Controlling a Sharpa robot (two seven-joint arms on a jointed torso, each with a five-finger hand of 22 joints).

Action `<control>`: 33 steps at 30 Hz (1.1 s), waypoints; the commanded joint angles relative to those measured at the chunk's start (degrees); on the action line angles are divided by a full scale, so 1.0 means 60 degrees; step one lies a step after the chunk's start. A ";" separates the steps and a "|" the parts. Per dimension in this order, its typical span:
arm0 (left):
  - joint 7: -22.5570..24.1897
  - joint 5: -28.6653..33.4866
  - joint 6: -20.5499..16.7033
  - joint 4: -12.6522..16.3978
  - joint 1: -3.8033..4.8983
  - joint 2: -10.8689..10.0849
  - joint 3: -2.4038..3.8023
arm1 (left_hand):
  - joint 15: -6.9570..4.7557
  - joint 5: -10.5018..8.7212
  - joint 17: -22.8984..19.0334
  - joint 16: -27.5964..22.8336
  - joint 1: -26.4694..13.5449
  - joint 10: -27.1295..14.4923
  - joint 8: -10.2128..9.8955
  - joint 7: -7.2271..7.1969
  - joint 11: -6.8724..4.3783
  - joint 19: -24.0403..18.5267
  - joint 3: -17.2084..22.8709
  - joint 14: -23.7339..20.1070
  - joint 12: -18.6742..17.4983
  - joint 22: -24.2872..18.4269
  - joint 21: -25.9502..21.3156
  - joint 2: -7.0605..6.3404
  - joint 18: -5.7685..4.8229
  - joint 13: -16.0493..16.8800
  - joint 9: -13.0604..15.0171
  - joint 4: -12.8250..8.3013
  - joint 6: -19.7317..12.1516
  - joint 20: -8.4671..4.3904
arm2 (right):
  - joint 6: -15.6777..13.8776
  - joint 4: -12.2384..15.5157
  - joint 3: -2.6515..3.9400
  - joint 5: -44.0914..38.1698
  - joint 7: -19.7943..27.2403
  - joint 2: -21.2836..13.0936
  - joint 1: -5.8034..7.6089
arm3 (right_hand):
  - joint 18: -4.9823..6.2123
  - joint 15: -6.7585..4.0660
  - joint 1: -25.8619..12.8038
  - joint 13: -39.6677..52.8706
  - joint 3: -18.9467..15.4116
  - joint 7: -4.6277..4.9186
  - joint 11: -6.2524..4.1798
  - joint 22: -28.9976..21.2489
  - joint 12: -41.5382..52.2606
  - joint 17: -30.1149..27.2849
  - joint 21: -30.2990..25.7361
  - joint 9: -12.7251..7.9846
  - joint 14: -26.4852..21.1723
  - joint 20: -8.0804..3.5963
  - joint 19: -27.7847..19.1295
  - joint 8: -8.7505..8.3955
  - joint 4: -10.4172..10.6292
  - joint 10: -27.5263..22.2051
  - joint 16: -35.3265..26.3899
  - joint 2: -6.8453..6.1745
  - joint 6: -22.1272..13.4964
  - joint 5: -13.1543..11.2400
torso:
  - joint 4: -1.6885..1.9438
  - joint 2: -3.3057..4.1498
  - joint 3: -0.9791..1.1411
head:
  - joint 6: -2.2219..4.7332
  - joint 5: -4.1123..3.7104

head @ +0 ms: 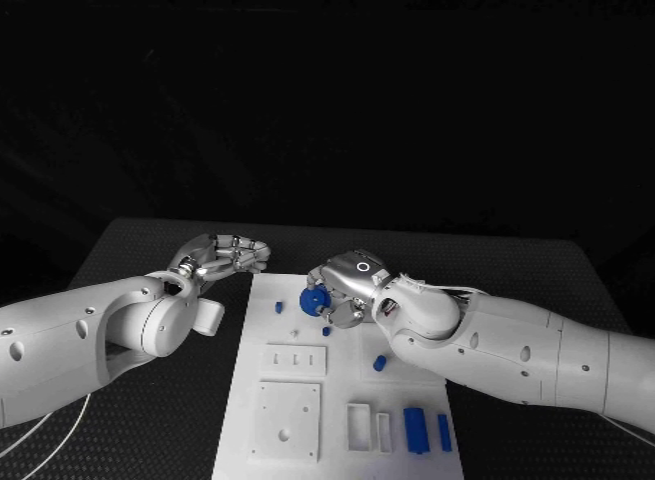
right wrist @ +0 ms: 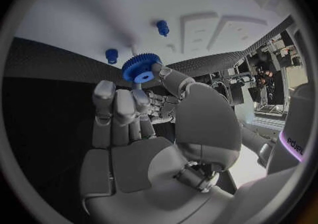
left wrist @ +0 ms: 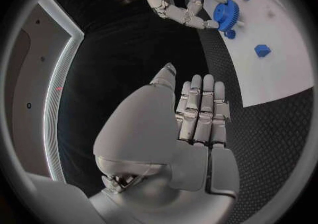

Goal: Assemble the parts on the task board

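Observation:
The white task board [head: 342, 395] lies in the middle of the table. My right hand [head: 350, 286] hovers over its far end and pinches a blue gear [head: 313, 300] between the thumb and fingertips; the gear [right wrist: 139, 69] is held above the board [right wrist: 93, 17], close to two small blue pegs [right wrist: 162, 27] [right wrist: 111, 54]. My left hand [head: 223, 254] hangs just off the board's far left corner, holding nothing. Its fingers [left wrist: 201, 110] are half curled, side by side. From there the right hand [left wrist: 174, 0] and its gear [left wrist: 225, 12] are seen over the board [left wrist: 275, 73].
On the board lie small blue pegs [head: 280, 308] [head: 327, 331] [head: 379, 363], two longer blue pieces [head: 414, 430] [head: 444, 432] near the front, and raised white blocks [head: 294, 360] [head: 287, 418]. Black matting [head: 154, 250] surrounds the board.

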 commanded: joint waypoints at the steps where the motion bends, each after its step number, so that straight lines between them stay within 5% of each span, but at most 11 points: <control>1: 0.0061 -0.0044 0.0147 0.0016 0.0011 0.0027 0.0005 | 0.0050 0.0001 0.0011 -0.0063 -0.0032 -0.0057 -0.0037 0.0078 0.0039 -0.0072 -0.0036 -0.0010 -0.0055 0.0012 0.0019 -0.0009 -0.0101 -0.0013 -0.0011 0.0010 0.0007 0.0021 | -0.0001 -0.0122 -0.0010 -0.0227 -0.0048 0.0120 -0.0020 | 0.0559 -0.0023 0.0033 -0.0017 0.0002 -0.0003 -0.0015 0.0071 -0.0064 -0.0012 0.0029 -0.0006 0.0056 -0.0007 0.0051 0.0048 0.0067 0.0043 0.0008 -0.0066 0.0926 -0.0029 | -0.0011 0.0001 -0.0007 | -0.0004 0.0030; 15: 0.0059 -0.0044 0.0164 -0.0029 0.0011 0.0051 0.0007 | 0.0051 -0.0003 0.0013 -0.0067 -0.0038 -0.0061 -0.0040 0.0079 0.0041 -0.0074 -0.0036 -0.0011 -0.0055 0.0017 0.0019 -0.0009 -0.0100 -0.0013 -0.0011 0.0009 0.0005 0.0022 | 0.0205 -0.0648 -0.0118 -0.0222 -0.0073 0.0507 -0.0088 | 0.0559 -0.0017 0.0031 -0.0029 -0.0026 0.0008 -0.0004 0.0070 -0.0082 -0.0029 0.0035 -0.0012 0.0053 -0.0007 0.0058 0.0026 0.0081 0.0042 -0.0006 -0.0100 0.0895 -0.0001 | -0.0005 0.0000 -0.0001 | -0.0036 0.0070; 33: 0.0031 -0.0044 0.0244 -0.0052 0.0011 0.0103 0.0009 | 0.0053 -0.0004 0.0015 -0.0072 -0.0046 -0.0067 -0.0045 0.0081 0.0045 -0.0076 -0.0036 -0.0013 -0.0057 0.0022 0.0018 -0.0006 -0.0100 -0.0013 -0.0011 0.0009 0.0001 0.0024 | 0.0271 -0.0720 -0.0138 -0.0268 -0.0275 0.0603 -0.0119 | 0.0559 -0.0010 0.0080 -0.0045 -0.0081 0.0016 0.0003 0.0067 -0.0111 -0.0045 0.0036 -0.0014 0.0048 -0.0011 0.0048 0.0008 0.0013 0.0022 -0.0019 -0.0104 0.0870 -0.0013 | -0.0022 -0.0006 0.0001 | -0.0029 0.0077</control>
